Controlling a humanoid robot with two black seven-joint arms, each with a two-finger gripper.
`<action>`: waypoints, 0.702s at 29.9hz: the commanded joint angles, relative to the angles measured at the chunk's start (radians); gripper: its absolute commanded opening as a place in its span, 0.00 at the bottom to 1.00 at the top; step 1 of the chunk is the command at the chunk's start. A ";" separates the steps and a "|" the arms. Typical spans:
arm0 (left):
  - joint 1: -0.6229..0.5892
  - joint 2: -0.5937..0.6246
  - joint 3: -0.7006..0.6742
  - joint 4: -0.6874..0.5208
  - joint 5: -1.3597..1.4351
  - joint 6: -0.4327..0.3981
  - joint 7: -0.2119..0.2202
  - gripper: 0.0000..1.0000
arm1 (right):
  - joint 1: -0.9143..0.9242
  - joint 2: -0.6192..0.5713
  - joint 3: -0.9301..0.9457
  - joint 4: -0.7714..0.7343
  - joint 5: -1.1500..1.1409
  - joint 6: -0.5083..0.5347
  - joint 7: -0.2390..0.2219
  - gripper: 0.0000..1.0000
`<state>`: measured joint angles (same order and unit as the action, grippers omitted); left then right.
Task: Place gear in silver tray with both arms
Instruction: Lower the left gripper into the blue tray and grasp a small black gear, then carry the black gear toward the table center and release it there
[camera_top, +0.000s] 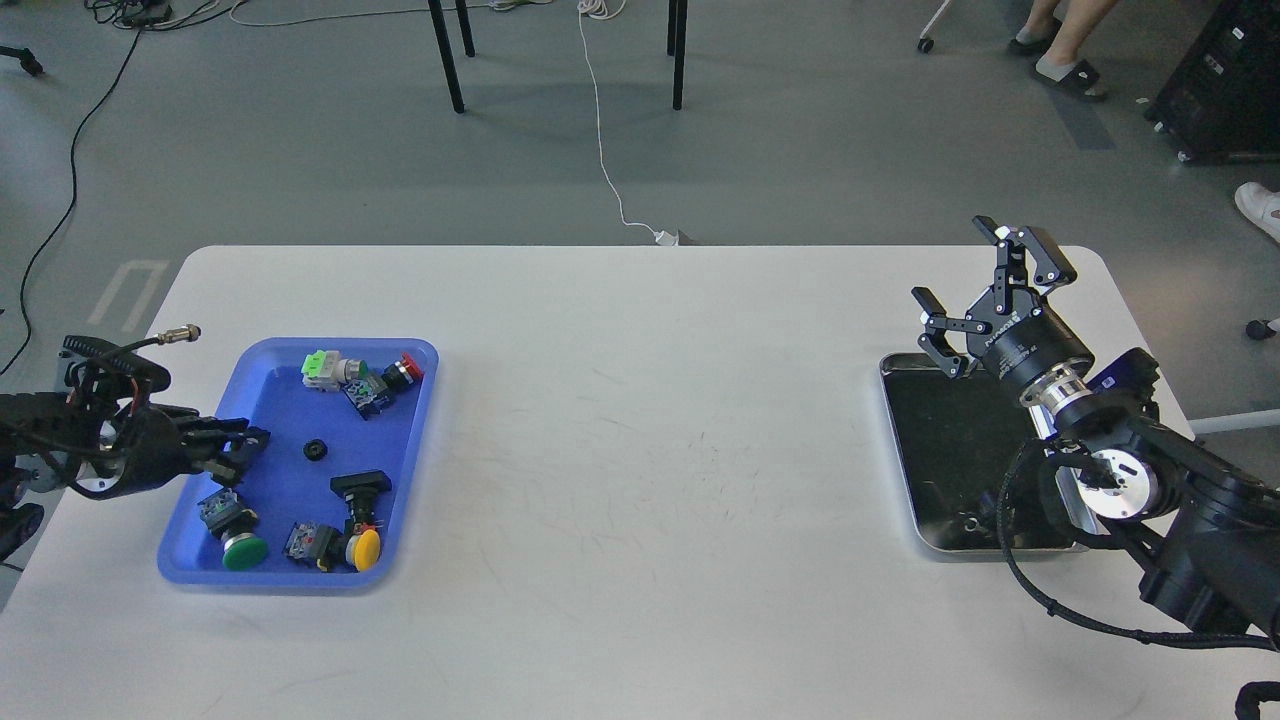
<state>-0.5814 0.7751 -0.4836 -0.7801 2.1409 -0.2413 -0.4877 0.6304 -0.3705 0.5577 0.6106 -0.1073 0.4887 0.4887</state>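
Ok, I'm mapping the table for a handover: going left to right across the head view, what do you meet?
Left gripper → blue tray holding the small black gear → bare white table → silver tray → right gripper, open over the tray's far edge.

White lettering on right pincer (985, 290) body, too small to read.

Gear (316, 450) in blue tray (410, 455); right gripper (985, 290) open above silver tray (905, 480); left gripper (235, 445) seemingly closed.
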 joint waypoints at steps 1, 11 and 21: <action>-0.001 0.001 0.000 -0.002 0.002 0.001 -0.001 0.14 | 0.000 0.001 0.001 0.000 0.000 0.000 0.000 0.99; -0.047 0.032 -0.001 -0.117 0.005 -0.019 -0.001 0.10 | 0.000 -0.001 0.001 0.000 0.000 0.000 0.000 0.99; -0.184 0.096 -0.001 -0.464 0.005 -0.162 -0.001 0.10 | 0.008 -0.001 0.001 0.000 0.000 0.000 0.000 0.99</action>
<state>-0.7265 0.8776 -0.4860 -1.1665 2.1434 -0.3616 -0.4889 0.6357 -0.3712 0.5585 0.6105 -0.1073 0.4887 0.4887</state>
